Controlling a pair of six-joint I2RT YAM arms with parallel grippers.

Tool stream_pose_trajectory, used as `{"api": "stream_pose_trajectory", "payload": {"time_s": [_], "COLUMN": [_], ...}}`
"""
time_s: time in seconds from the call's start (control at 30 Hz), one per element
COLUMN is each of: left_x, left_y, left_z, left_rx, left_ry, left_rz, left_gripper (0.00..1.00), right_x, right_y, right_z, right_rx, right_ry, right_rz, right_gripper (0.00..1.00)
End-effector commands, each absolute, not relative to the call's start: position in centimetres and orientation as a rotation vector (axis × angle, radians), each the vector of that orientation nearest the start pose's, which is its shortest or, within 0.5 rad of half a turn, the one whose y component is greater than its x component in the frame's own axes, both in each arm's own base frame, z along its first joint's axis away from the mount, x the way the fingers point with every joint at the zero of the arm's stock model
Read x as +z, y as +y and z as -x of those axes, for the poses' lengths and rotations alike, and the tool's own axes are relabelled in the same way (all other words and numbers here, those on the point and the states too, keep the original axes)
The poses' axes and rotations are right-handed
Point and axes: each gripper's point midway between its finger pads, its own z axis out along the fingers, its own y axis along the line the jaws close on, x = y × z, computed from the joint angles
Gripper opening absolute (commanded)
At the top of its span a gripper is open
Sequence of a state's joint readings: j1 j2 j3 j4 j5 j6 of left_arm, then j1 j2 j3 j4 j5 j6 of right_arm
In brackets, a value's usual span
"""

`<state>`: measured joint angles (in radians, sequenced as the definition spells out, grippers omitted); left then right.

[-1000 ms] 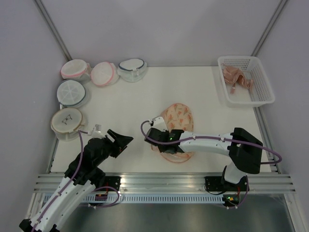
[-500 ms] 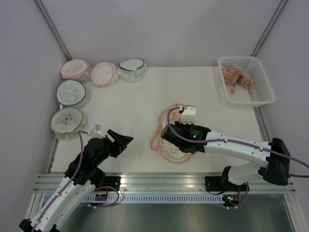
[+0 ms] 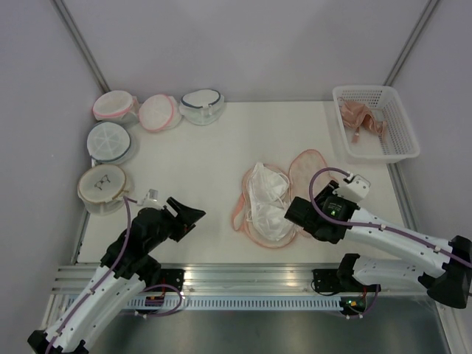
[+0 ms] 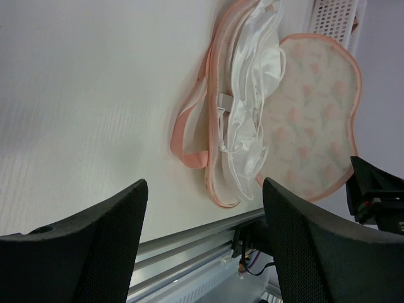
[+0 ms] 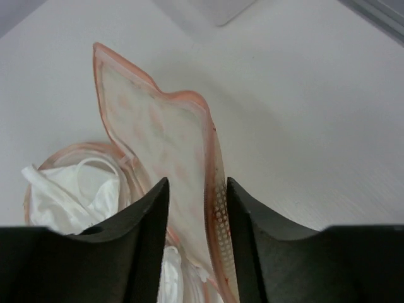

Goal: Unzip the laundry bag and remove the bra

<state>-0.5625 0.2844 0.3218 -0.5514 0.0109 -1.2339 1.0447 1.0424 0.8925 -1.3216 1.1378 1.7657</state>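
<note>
Change: a second ago the laundry bag (image 3: 306,173) lay shut under the right gripper (image 3: 292,213); its printed flap is now thrown over to the right and is still up in the air
Arm shift: the right arm has swung out to the right with the flap; the left has not moved
Meaning: unzipping looks done; judged remaining step is lifting the bra out
Bra: bra (image 3: 267,195), white, lies exposed in the bag's lower half, cups and straps bunched, not yet out
Bag position: centre of table, near edge, lower half left, flap right, joined along the middle
Right claw: fingers part-way apart, flap edge standing between them in the wrist view; it does not look pinched
Left claw: left gripper (image 3: 193,220) spread wide, nothing in it, hovering well left of the bag
Count, bag: one
Count, bra: one
Count, mesh bags: five round mesh bags (image 3: 110,140), far left
Count, basket: one basket (image 3: 408,129), far right
Count, garment: one peach garment (image 3: 361,118) in it
Count, arms: two
</note>
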Motion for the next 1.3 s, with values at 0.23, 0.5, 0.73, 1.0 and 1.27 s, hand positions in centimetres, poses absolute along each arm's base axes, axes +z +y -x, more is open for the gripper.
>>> {"api": "stream_pose_trajectory", "payload": {"time_s": [0.23, 0.5, 0.73, 1.0, 1.27], "left_x": [14.3, 14.0, 14.3, 14.3, 14.5], "left_y": [-15.6, -15.3, -15.2, -14.2, -13.9], "left_z": [-16.2, -16.3, -16.2, -15.9, -15.7], "left_rx": [-1.104, -1.100, -1.105, -1.077, -1.074], "left_ry": [2.125, 2.113, 2.101, 2.076, 2.062], "left_rz": [0.716, 0.741, 0.739, 0.757, 0.762], "left_gripper": [0.77, 0.77, 0.78, 0.78, 0.78], "right_x": [21.4, 16.3, 10.3, 4.7, 2.7], "right_y": [10.7, 24.2, 28.5, 27.0, 25.3], "right_z": [-23.6, -24.9, -27.2, -28.5, -27.8], "right_rx": [-0.147, 0.173, 0.054, -0.180, -0.274], "right_ry": [1.909, 2.180, 2.321, 2.423, 2.451], "right_rz": [-0.371, 0.204, 0.324, 0.258, 0.255], "right_gripper": [0.94, 0.97, 0.92, 0.75, 0.58]}}
